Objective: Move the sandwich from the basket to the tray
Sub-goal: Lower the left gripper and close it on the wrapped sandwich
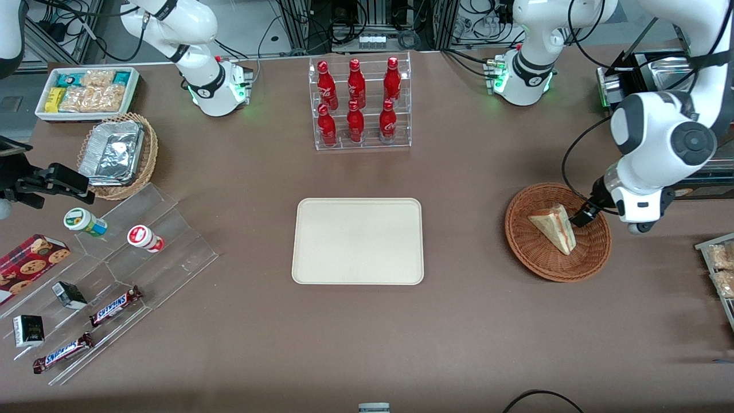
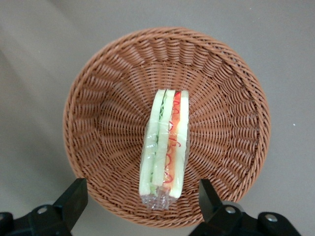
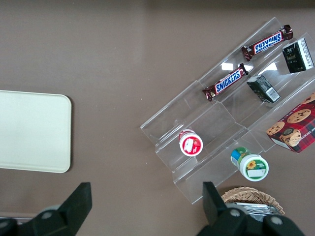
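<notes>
Bright, even overhead light, soft shadows, glare on the foil tray (image 1: 112, 154); all views sharp.

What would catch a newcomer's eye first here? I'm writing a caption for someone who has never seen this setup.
Probably the rack of red bottles, farther from the front camera than the empty cream tray at mid-table. Next, the sandwich lying in the reddish-brown basket toward the working arm's end, with the gripper open above it, fingers spread to either side of the wedge.
</notes>
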Robot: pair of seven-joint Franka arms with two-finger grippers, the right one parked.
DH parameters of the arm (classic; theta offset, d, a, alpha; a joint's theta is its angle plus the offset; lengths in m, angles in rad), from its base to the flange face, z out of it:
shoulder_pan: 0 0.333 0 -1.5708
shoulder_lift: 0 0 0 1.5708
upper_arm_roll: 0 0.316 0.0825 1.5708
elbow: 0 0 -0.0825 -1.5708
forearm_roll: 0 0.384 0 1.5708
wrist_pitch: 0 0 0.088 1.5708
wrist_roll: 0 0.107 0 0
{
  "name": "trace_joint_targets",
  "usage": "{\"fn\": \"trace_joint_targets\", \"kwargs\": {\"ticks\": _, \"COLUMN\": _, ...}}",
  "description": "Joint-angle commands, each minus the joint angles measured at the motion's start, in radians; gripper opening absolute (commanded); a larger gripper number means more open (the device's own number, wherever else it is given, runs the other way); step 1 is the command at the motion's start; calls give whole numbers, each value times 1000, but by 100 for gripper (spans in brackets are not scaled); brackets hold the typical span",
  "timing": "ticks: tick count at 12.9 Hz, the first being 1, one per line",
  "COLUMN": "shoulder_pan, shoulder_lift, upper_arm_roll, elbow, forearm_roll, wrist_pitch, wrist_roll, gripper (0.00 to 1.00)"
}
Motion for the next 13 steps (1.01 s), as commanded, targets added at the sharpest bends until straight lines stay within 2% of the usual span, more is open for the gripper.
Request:
{"fn": "trace_joint_targets", "kwargs": {"ticks": 1, "shoulder_pan": -45, "shoulder_lift": 26, "upper_arm_roll": -1, "elbow": -34, "forearm_roll": 16, "wrist_pitch": 97, "wrist_roll": -105, "gripper": 100}}
{"fn": "trace_joint_targets", "kwargs": {"ticks": 4, "shoulder_pan": -57, "shoulder_lift": 51, "upper_arm_roll": -1, "elbow": -84, "forearm_roll": 27, "wrist_pitch": 194, "wrist_roll": -104, "gripper": 100}}
{"fn": "trace_joint_targets", "kwargs": {"ticks": 7, "shoulder_pan": -43, "shoulder_lift": 72, "upper_arm_roll": -1, "elbow": -96, "forearm_roll": 113, "wrist_pitch": 197, "wrist_roll": -106, "gripper": 100}}
{"fn": "trace_joint_targets", "kwargs": {"ticks": 13, "shoulder_pan": -46, "shoulder_lift": 112, "upper_arm_roll": 2, "elbow": -111, "forearm_roll": 119, "wrist_pitch": 249, "wrist_roll": -118, "gripper": 100}}
